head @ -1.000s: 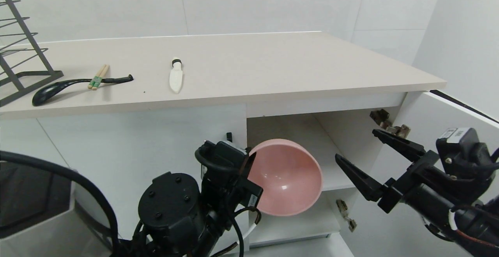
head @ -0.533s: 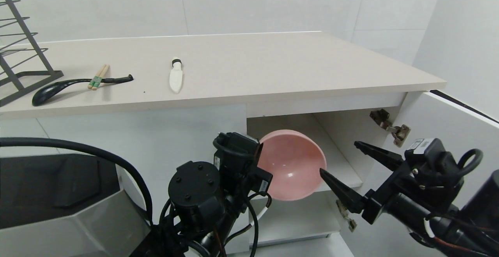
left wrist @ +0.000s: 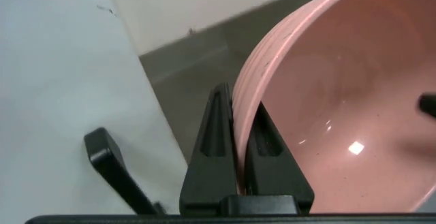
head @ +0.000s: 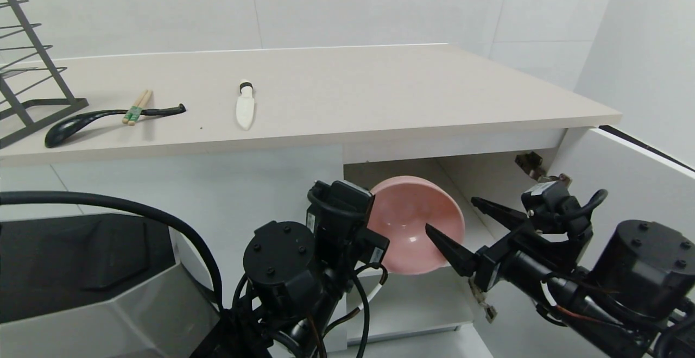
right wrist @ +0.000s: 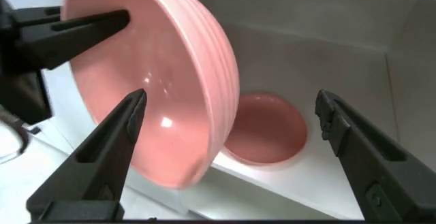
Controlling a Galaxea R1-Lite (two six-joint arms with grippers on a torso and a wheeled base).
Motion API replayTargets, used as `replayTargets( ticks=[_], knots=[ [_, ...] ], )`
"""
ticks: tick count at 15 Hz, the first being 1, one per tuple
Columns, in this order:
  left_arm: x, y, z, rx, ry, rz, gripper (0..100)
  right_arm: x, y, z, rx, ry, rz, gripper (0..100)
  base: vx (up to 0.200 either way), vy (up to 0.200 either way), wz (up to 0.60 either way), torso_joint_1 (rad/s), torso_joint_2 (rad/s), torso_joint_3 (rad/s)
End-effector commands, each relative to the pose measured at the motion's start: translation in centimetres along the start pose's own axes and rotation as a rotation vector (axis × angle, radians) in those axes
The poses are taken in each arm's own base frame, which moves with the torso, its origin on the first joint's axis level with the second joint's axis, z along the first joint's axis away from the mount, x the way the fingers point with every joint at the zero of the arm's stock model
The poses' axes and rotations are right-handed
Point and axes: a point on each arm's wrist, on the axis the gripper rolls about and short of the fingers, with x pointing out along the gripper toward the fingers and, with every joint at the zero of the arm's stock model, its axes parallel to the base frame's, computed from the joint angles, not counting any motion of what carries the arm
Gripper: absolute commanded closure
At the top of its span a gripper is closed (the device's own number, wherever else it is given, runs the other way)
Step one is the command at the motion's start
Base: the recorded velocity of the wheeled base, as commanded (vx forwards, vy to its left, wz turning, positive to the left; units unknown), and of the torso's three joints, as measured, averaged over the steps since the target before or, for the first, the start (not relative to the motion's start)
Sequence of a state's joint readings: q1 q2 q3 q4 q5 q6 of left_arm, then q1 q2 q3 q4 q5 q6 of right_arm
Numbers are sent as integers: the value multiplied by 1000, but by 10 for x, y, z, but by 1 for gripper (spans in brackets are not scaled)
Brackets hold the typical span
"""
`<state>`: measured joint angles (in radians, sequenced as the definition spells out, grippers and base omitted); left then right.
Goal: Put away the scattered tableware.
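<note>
A pink bowl (head: 407, 217) hangs tilted on its side at the open cabinet's mouth, above the shelf (head: 483, 241). My left gripper (head: 373, 222) is shut on its rim, one finger inside and one outside (left wrist: 216, 132). My right gripper (head: 452, 215) stands open just right of the bowl, one fingertip in front of the bowl's hollow. Through the right wrist view the bowl (right wrist: 157, 94) shows near one finger (right wrist: 112, 149), with a pink plate (right wrist: 269, 132) lying on the shelf behind. On the counter lie a black spoon (head: 92, 119), chopsticks (head: 137, 107) and a white knife (head: 245, 105).
A dark wire rack (head: 27, 75) stands at the counter's far left. The cabinet door (head: 624, 173) is swung open on the right, with hinges (head: 535, 165) on the inner wall. The closed left door (head: 217, 195) flanks the opening.
My left arm has carried the bowl farther into the cabinet opening. My right gripper, still open, has swung left and closer to the bowl.
</note>
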<state>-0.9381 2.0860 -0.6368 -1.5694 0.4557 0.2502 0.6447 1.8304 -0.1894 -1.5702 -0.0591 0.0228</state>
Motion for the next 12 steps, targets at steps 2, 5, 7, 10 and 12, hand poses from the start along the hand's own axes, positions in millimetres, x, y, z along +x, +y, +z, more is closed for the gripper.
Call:
replayTargets(
  ticks=[2, 5, 7, 10, 12],
  knots=[
    [2, 1, 11, -41, -41, -8, 100, 10, -1, -1, 30, -4, -7, 0, 0, 0, 0, 0, 0, 0],
    [2, 1, 11, -40, -53, -53, 100, 10, -2, 0, 41, -8, -10, 0, 0, 0, 0, 0, 0, 0],
    [2, 0, 11, -40, -54, -62, 100, 10, -1, 0, 41, -11, -8, 0, 0, 0, 0, 0, 0, 0],
    [2, 0, 11, -30, -64, -102, 100, 11, -1, 0, 41, -13, -5, 0, 0, 0, 0, 0, 0, 0],
    [1, -1, 11, -23, -69, -124, 100, 11, 1, 0, 41, -13, -1, 100, 0, 0, 0, 0, 0, 0]
  ],
)
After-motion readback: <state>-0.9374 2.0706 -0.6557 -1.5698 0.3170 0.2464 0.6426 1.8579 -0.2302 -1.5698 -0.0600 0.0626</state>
